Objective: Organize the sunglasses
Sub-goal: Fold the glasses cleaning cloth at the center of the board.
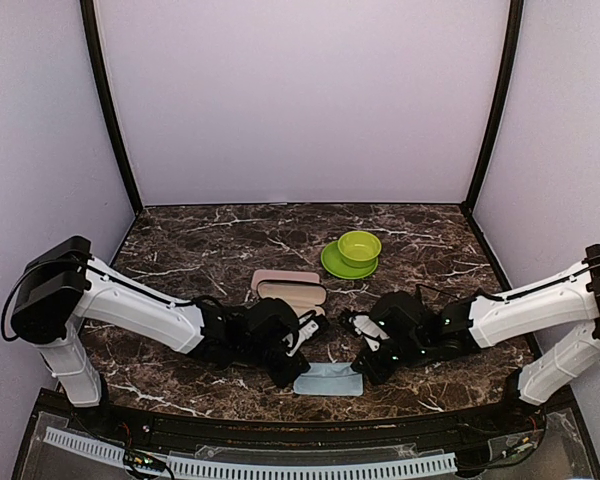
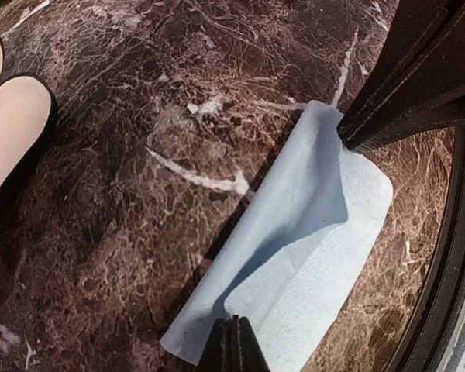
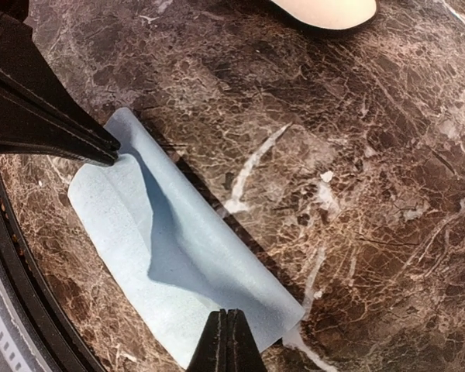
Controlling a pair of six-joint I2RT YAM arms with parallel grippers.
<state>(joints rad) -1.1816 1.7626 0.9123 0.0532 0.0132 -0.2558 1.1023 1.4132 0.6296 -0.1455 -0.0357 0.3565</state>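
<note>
A cloth (image 1: pixel 328 380) lies at the table's (image 1: pixel 200 240) near edge, a case (image 1: pixel 290 290) behind it, a bowl (image 1: pixel 360 246) on a plate (image 1: pixel 330 266) beyond.

Pink case (image 1: pixel 288 288) and green bowl (image 1: pixel 359 247) obstruct mid-table (image 1: pixel 210 235); back free.

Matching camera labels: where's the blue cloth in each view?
Top external: blue cloth at the near table edge, between the two arms.
Left wrist: lower right, running to the bottom edge.
Right wrist: lower left.
Shared landmark: pale pink case, at the left edge in left wrist and the top edge in right wrist.
</note>
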